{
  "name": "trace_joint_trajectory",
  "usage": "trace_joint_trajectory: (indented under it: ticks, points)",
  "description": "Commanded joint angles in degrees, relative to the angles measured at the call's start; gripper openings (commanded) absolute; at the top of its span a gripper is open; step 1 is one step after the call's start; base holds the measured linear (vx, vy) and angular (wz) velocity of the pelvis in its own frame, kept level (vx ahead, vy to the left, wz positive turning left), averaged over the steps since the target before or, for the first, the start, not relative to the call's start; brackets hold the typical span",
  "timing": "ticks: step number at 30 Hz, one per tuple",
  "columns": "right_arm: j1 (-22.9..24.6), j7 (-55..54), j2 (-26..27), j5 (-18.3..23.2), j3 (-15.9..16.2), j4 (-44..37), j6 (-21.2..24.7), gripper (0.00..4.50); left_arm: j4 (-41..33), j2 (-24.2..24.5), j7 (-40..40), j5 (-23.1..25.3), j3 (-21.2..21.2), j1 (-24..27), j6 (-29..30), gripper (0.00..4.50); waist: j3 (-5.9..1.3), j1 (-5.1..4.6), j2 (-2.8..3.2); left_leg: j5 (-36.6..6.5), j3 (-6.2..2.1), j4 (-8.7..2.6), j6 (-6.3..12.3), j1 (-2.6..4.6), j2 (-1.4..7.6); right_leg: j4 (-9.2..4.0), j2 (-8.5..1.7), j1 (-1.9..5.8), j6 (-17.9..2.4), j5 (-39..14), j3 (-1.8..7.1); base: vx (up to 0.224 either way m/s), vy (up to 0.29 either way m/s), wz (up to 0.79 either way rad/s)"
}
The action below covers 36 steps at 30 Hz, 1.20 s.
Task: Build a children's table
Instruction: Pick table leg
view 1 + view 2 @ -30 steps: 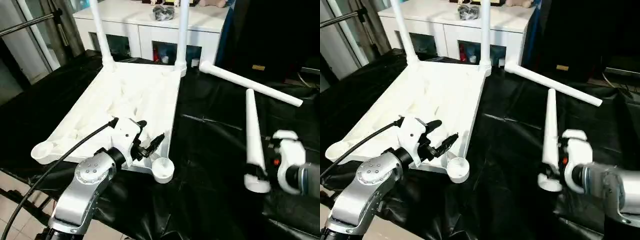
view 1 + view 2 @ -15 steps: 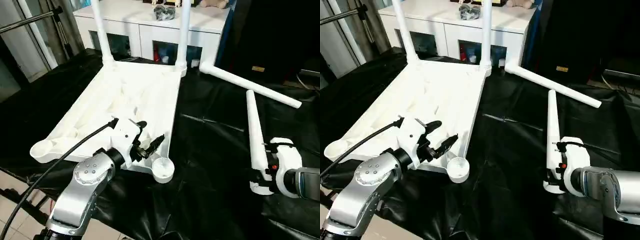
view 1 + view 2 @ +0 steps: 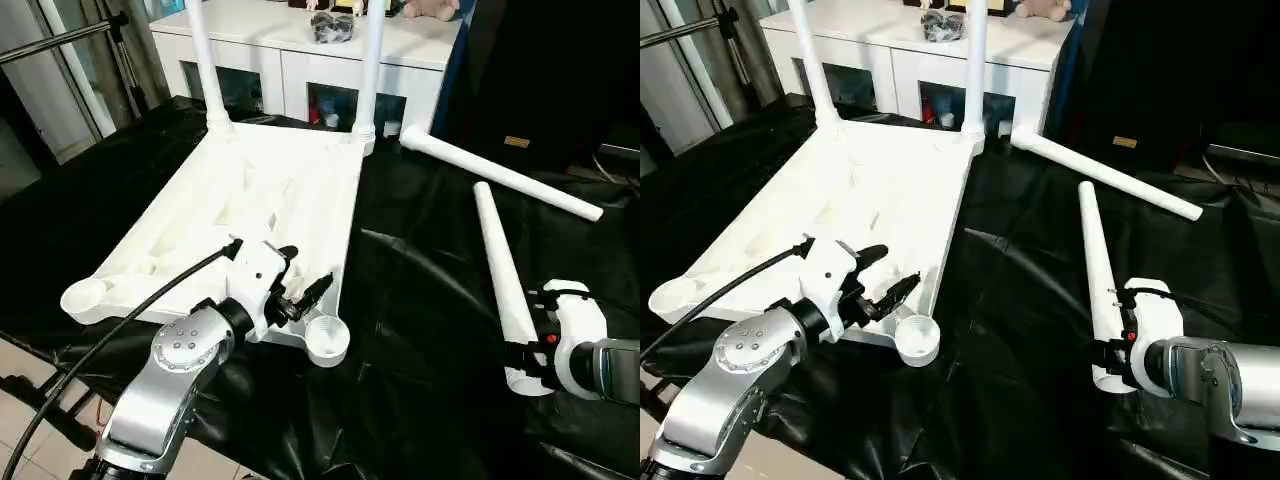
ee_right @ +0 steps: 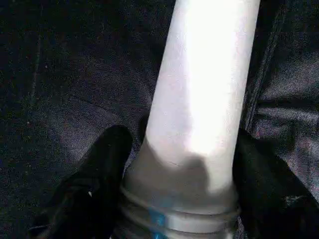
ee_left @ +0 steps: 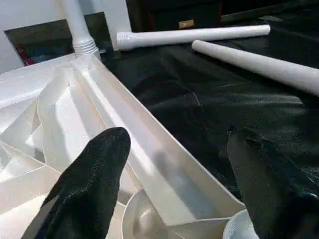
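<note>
The upturned children's table (image 3: 260, 190) lies ribbed side up on the black-covered tabletop (image 3: 420, 400). Two white legs stand upright in its two far corner sockets, one at the far left corner (image 3: 200, 60) and one at the far right corner (image 3: 373, 70). Its two near sockets are empty, one at the near left corner (image 3: 85, 297) and one at the near right corner (image 3: 325, 340).

The left claw (image 3: 305, 268) hangs over the table's near right corner, just beside the empty socket there. Its fingers are spread wide and hold nothing. In the left wrist view one finger (image 5: 94, 184) is above the ribbed underside, and the other is out past the table's long right edge, above the black cover.

To the right of the table, well apart from it, a third leg (image 3: 497, 260) lies on the black cover with its thick end nearest the robot. The right claw (image 4: 182, 134) is closed around that thick end, with a black finger (image 4: 104, 169) pressed to each side of the collar.

The fourth leg (image 3: 500, 175) lies loose farther back, starting just beside the table's far right corner and running away from it at a slant.

A white cabinet (image 3: 300, 40) stands behind the table.
</note>
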Motion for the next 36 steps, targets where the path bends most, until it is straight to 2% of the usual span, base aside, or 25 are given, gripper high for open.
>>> trace_joint_trajectory:
  ticks: [1,3,4,8,11,12,13,15,17,19,20,23,26,29,31,32,34,36]
  points:
    - [0.94,-0.72,0.88,-0.26,0.22,1.52,1.48,2.7,-0.98,0.21,0.21,0.19,-0.26,0.48,0.5,3.59,-2.1,0.07,-0.33,-11.33,-1.02,-5.16,-2.26,0.35,2.87,-5.59,-4.18,1.51,-9.49,-14.12,2.84,0.0,0.0,0.0]
    - [0.51,-1.09,1.11,-0.46,-0.45,0.96,0.81,2.69,-1.08,0.29,0.2,0.19,-0.13,0.58,0.46,3.59,-2.06,0.04,-0.3,-11.64,-1.02,-5.18,-2.35,0.37,2.87,-5.64,-4.19,1.46,-9.41,-14.51,2.86,0.0,0.0,0.0]
    - [0.26,-0.91,1.11,-0.27,-0.72,0.61,0.4,2.69,-1.15,0.39,0.24,0.29,-0.07,0.63,0.41,3.59,-2.03,0.06,-0.1,-12.36,-1.05,-5.22,-2.5,0.47,2.87,-5.72,-4.18,1.35,-9.28,-15.3,2.86,0.0,0.0,0.0]
    - [-0.32,-0.28,1.36,0.48,-1.39,-1.2,-1.66,2.68,-1.23,0.59,0.44,0.49,0.24,0.58,0.31,3.59,-1.98,0.01,-0.12,-13.17,-1.09,-5.25,-2.6,0.43,2.87,-5.85,-4.22,1.32,-8.92,-16.1,2.88,0.0,0.0,0.0]
    - [-0.24,0.53,2.09,1.15,-2.02,-3.82,-7.96,2.68,-1.33,0.65,0.84,0.49,0.92,0.26,0.36,3.59,-2.15,0.05,-0.3,-11.11,-1.06,-5.19,-2.03,0.12,2.9,-5.59,-4.28,1.55,-8.89,-14.35,2.88,0.0,0.0,0.0]
    - [-0.16,0.64,2.14,1.21,-2.03,-4.03,-8.62,2.68,-1.34,0.57,0.92,0.36,1.1,0.21,0.41,3.59,-2.19,0.06,-0.23,-10.43,-1.06,-5.17,-1.86,0.04,2.94,-5.48,-4.32,1.59,-9.01,-13.68,2.88,0.0,0.0,0.0]
    - [0.41,0.87,2.45,1.03,-1.93,-4.88,-12.41,2.68,-1.27,0.29,1.41,0.03,1.97,-0.09,0.42,3.59,-2.29,0.13,-0.06,-8.78,-0.93,-4.99,-1.43,0.05,2.89,-5.43,-4.27,1.57,-9.31,-11.84,2.88,0.0,0.0,0.0]
    - [1.25,1.1,2.55,0.34,-1.25,-5.18,-16.86,2.67,-0.86,-0.02,2.34,0.13,2.83,-0.49,0.39,3.59,-2.45,0.28,0.08,-6.7,-0.75,-4.78,-0.92,-0.07,2.87,-5.24,-4.26,1.7,-9.87,-8.9,2.86,0.0,0.0,0.0]
    - [1.74,1.24,2.79,-0.02,-0.97,-5.19,-19.36,2.58,-0.52,-0.06,3.04,0.64,3.13,-0.71,0.16,3.59,-2.54,0.33,0.14,-5.04,-0.71,-4.72,-0.23,-0.1,2.79,-4.93,-4.09,1.82,-10.71,-5.64,2.7,0.0,0.0,0.0]
    - [1.99,1.25,3.09,-0.18,-0.98,-5.1,-20.75,2.32,-0.3,-0.17,3.44,0.83,3.32,-0.84,0.07,3.59,-2.53,0.34,0.13,-4.78,-0.72,-4.72,0.22,-0.1,2.77,-4.84,-4.04,1.9,-11.13,-4.97,2.66,0.0,0.0,0.0]
    - [2.19,1.03,3.55,-0.47,-1.2,-4.88,-22.55,2.24,-0.19,-0.22,3.69,0.87,3.45,-0.89,0.05,3.59,-2.54,0.38,0.36,-4.83,-0.69,-4.69,0.34,-0.03,2.8,-4.83,-4.08,1.84,-11.36,-4.9,2.66,0.0,0.0,0.0]
    - [2.02,0.51,4.1,-0.77,-1.77,-3.98,-25.36,2.02,0.0,-0.38,4.1,1.04,3.6,-1.01,0.01,3.59,-2.51,0.3,0.23,-5.5,-0.68,-4.81,0.34,-0.06,2.85,-4.87,-4.07,1.89,-11.45,-5.49,2.61,0.0,0.0,0.0]
    - [2.25,0.73,3.33,-0.74,-1.13,-3.32,-26.67,1.74,-0.12,-0.57,4.26,1.15,3.65,-1.07,0.19,3.59,-2.44,0.32,0.13,-6.1,-0.6,-4.81,0.45,0.04,2.82,-5.01,-4.08,1.87,-11.37,-6.54,2.66,0.0,0.0,0.0]
    - [2.75,0.82,2.08,-2.18,0.89,-2.54,-29.51,1.51,-0.51,-0.48,3.82,0.65,3.54,-0.91,0.31,3.59,-2.45,0.39,0.11,-5.92,-0.57,-4.76,0.48,0.03,2.85,-5.07,-4.1,1.87,-11.2,-6.73,2.67,0.0,0.0,0.0]
    - [1.86,0.72,3.0,-1.82,0.3,-1.8,-30.48,1.51,-0.54,-0.61,3.76,0.34,3.58,-0.9,0.34,3.59,-2.45,0.34,0.13,-5.94,-0.55,-4.73,0.62,-0.05,2.75,-5.03,-4.09,1.87,-11.24,-6.74,2.65,0.0,0.0,0.0]
    - [1.21,0.66,3.71,-1.47,-0.23,-1.29,-30.95,1.88,-0.55,-0.69,3.77,0.21,3.6,-0.89,0.35,3.59,-2.47,0.31,0.1,-5.94,-0.57,-4.73,0.78,-0.07,2.76,-5.03,-4.12,1.88,-11.38,-6.91,2.64,0.0,0.0,0.0]
    - [-2.42,0.42,6.43,0.63,-1.72,-0.38,-30.48,1.9,-0.28,-0.62,3.89,0.72,3.11,-1.0,0.47,3.59,-2.5,0.06,0.09,-5.79,-0.62,-4.75,1.03,-0.25,2.63,-4.92,-4.09,1.95,-11.63,-6.81,2.57,0.0,0.0,0.0]
    - [-4.6,0.41,7.48,1.4,-0.94,0.09,-30.1,2.05,-0.03,-0.37,3.75,1.25,2.59,-1.04,0.56,3.59,-2.44,-0.06,0.24,-5.86,-0.68,-4.81,1.13,-0.21,2.7,-4.94,-4.03,1.9,-11.56,-7.44,2.47,0.0,0.0,0.0]
